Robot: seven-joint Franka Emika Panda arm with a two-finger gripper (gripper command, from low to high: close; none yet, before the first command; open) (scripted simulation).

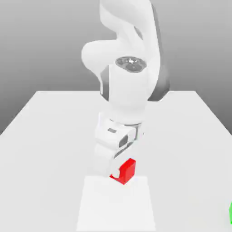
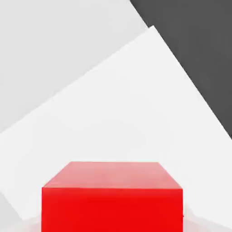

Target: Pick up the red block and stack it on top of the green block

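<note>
In the exterior view, look just below the middle of the frame: the white arm (image 1: 129,86) comes down from the top centre and its bulk hides most of the hand. The fingers (image 1: 118,173) are pinched on the red block (image 1: 125,171), which sits low in the frame, slightly right of centre. You see one white finger against the block's left face; the other is hidden behind it. The block appears lifted just above a paler white rectangle (image 1: 136,206) on the table (image 1: 45,127), though the gap beneath it is hard to judge.

The green block (image 1: 230,213) is cut off at the lower right edge of the frame, well apart from the red one; you get just a thin green sliver.

In the hand view, the red block (image 2: 112,199) fills the lower middle, its bottom cropped by the frame edge.
</note>
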